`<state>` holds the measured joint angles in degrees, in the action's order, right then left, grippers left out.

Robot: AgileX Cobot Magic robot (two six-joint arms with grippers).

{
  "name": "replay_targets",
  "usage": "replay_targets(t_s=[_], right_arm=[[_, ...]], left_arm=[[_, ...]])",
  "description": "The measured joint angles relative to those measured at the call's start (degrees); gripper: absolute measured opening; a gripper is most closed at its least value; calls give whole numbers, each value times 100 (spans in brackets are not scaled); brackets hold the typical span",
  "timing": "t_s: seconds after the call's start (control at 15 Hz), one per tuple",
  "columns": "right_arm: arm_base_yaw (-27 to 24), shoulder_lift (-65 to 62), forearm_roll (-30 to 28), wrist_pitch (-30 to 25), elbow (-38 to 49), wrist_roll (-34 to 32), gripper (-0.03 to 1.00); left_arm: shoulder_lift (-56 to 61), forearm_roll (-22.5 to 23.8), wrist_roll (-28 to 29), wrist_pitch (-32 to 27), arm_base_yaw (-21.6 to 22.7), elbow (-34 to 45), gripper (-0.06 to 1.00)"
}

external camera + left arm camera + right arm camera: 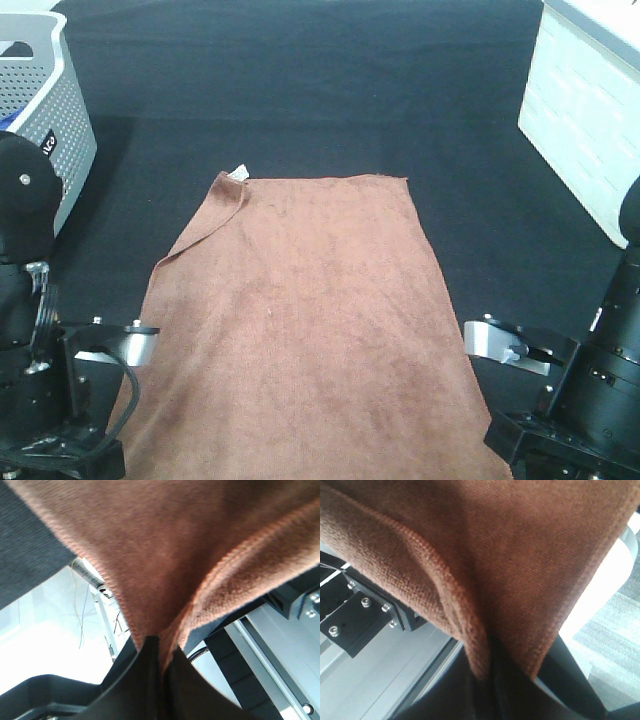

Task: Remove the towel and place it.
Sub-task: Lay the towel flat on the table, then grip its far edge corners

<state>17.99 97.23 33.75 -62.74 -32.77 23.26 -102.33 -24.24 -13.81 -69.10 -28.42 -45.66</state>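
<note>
towel: spread flat, right of the basket
left gripper: clamped on towel edge
right gripper: pinching towel hem too
handling: soft, light, floppy, so we'd hold both near corners

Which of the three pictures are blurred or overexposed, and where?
Exterior high: sharp and evenly lit, the towel clear. Left wrist: towel near the lens soft, bright background washed out. Right wrist: weave fairly sharp, white glare beside the towel's edge.

Reddish-brown towel spread flat on black cloth, far left corner folded over.
</note>
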Motion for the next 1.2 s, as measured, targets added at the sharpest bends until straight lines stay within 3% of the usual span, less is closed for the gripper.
replay_targets(t_s=[0.13,0.2,0.27,0.47,0.53,0.73,0.93,1.2], right_arm=[[0,0,6,57,0,0,18],[-6,0,11,69,0,-17,27],[-6,0,11,69,0,-17,27],[-6,0,0,160,0,-132,64],[-6,0,-6,166,0,-132,72],[-6,0,-52,172,-149,-132,78],[-218,0,-258,218,-825,-143,79],[-1261,11,-264,338,-1896,-149,79]], left_arm=[[0,-40,-17,0,-275,-40,12],[0,-57,6,0,-424,-86,24],[0,-57,6,0,-424,-86,24],[0,-69,361,-6,-590,-172,68],[0,-63,418,-6,-596,-172,76],[11,-69,458,-11,-596,-212,80],[183,-11,458,-23,-596,-286,81],[338,1180,785,69,-596,-1134,81]])
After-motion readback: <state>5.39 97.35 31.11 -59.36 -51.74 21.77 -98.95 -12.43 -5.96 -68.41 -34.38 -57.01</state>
